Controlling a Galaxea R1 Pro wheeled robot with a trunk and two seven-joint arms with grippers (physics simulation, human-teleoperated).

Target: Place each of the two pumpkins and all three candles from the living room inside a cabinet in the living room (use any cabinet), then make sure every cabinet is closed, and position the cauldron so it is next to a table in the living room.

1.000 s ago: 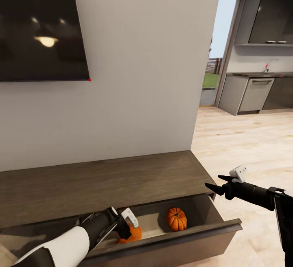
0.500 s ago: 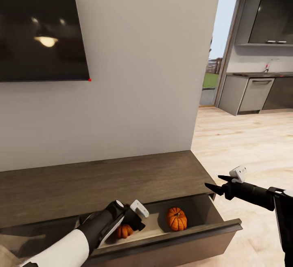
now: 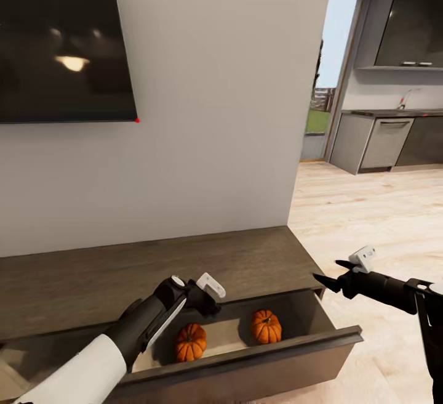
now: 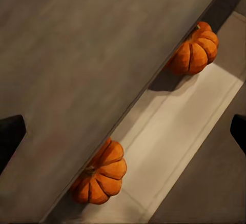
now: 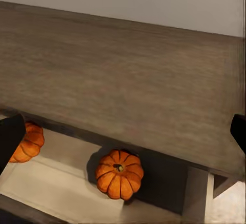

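Head view, item one: our cabinet (image 3: 154, 274), a long low dark-brown wood unit against the pale wall, with its right-hand drawer (image 3: 295, 345) pulled out and showing a light interior. Item two: two pumpkins, both resting on the drawer floor and well apart; the left pumpkin (image 3: 190, 342) sits under our left forearm, the right pumpkin (image 3: 266, 326) nearer the drawer's right end. Item three: our left gripper (image 3: 209, 296), held above the drawer just over the cabinet's front edge, empty; in the left wrist view its dark fingertips (image 4: 11, 134) stand wide apart at the frame's edges, with both pumpkins and the cabinet top between them. Item four: our right gripper (image 3: 329, 274), hanging in the air beside the cabinet's right end, above the drawer's corner, holding nothing, its two pointed fingers spread; the right wrist view looks along them over the cabinet top and into the drawer. Item five: a black wall-mounted television (image 3: 64, 40) above the cabinet. Item six: grey kitchen units (image 3: 387, 142) beyond the light wood floor (image 3: 375, 219).
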